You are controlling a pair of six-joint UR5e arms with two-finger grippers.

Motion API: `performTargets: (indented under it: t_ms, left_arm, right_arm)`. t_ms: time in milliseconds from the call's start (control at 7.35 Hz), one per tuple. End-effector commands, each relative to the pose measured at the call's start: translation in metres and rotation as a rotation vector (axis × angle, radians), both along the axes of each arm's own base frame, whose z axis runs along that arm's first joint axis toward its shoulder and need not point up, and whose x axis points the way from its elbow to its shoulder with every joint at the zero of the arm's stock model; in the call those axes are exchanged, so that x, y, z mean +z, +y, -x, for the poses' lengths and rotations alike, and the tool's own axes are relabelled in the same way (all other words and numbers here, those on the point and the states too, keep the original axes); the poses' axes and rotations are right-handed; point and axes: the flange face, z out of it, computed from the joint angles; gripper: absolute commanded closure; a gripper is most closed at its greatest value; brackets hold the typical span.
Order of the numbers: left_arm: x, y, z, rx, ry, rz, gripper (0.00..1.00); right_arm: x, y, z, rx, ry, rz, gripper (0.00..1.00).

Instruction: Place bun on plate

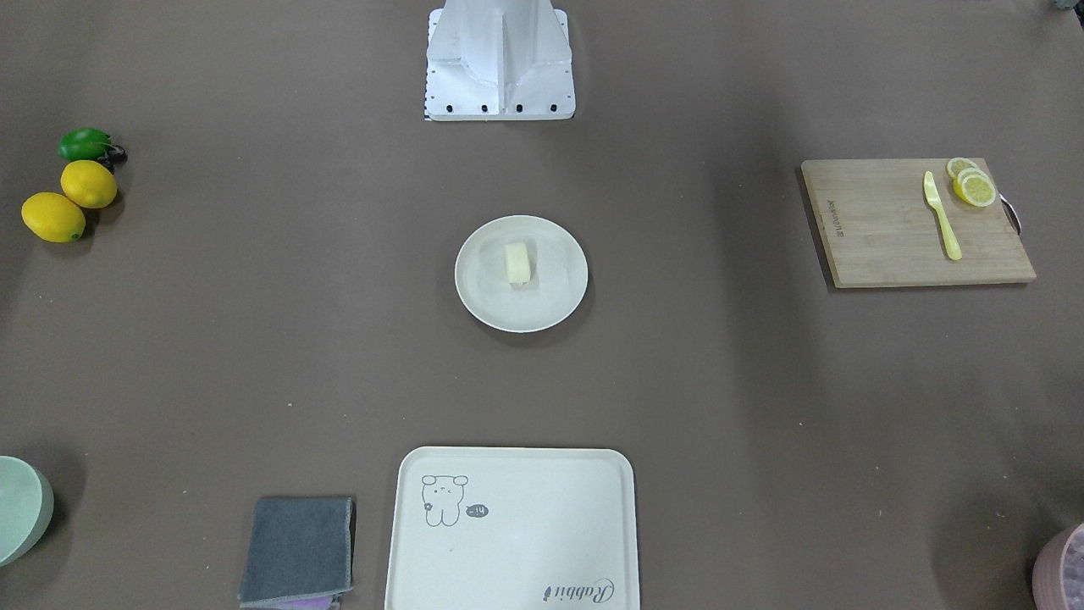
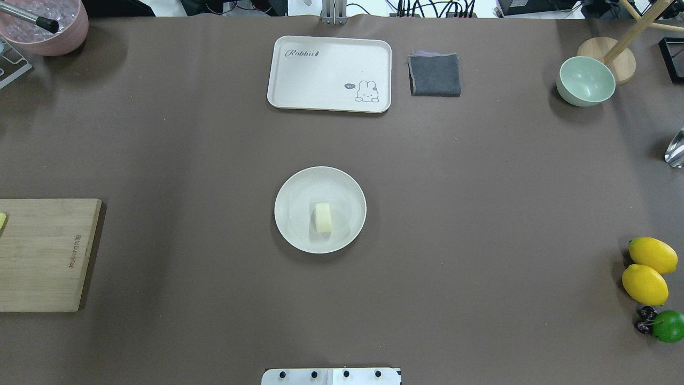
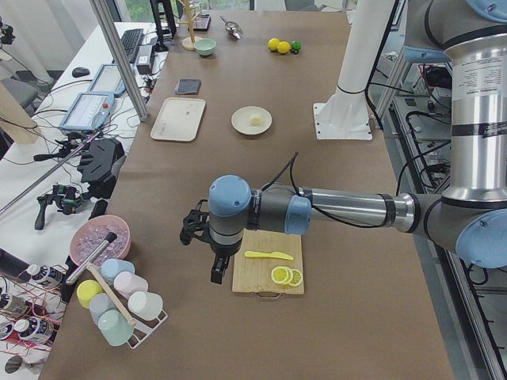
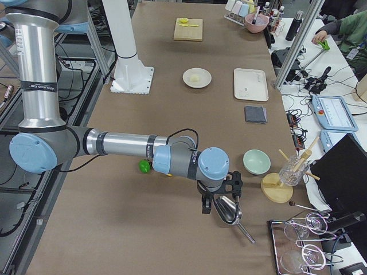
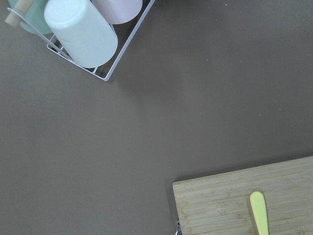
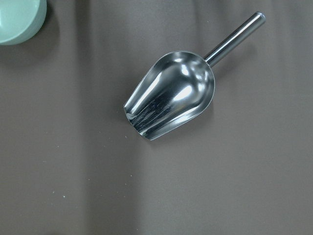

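Finds the bun [image 1: 517, 262] lying flat near the middle of the plate [image 1: 559, 298], inside the raised rim and touching nothing else, at the table's centre in front of the robot's base. Judges the placing done, with nothing left to move. Places the left gripper [image 3: 212, 265] well away from the plate, hanging just beside the cutting board [image 3: 257, 277] with its yellow knife [image 3: 269, 255] and lemon slices [image 3: 286, 276], near the cup rack [image 5: 83, 34]; probably parked there to leave the plate unobstructed. Places the right gripper [image 4: 219, 199] at the opposite end of the table, over a steel scoop [image 6: 171, 95] lying on the brown cover, near the pale green bowl [image 4: 256, 161]. Both grippers stand wide open, seen only from the side cameras, with no fingers showing in the wrist views.
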Motion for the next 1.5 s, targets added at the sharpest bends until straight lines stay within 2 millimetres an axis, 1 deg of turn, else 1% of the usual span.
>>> performTargets:
  t_ms: [0, 272, 680, 816, 1361]
  left_arm:
    - [-0.0002, -0.0024, -0.0001, 0.001, 0.0, 0.0, 0.02]
    - [-0.0007, -0.003, -0.0001, 0.001, 0.0, 0.0, 0.02]
    - [-0.0024, -0.0056, 0.0001, 0.001, 0.0, -0.002, 0.02]
    - [0.0015, -0.0063, 0.0002, 0.001, 0.0, 0.001, 0.02]
    - [-0.0007, -0.0084, 0.0002, 0.001, 0.001, -0.003, 0.02]
  right_arm:
    - [-0.0034, -0.003, 0.0003, -0.004, 0.002, -0.01, 0.0]
    - [-0.0058, -0.0053, 0.0001, -0.003, 0.001, -0.014, 0.0]
    - [-0.0043, -0.0044, 0.0003, -0.004, 0.0, -0.013, 0.0]
    - [-0.0036, -0.0035, -0.0004, -0.005, 0.0, -0.013, 0.0]
    - [-0.0035, -0.0034, -0.0005, -0.005, 0.002, -0.013, 0.0]
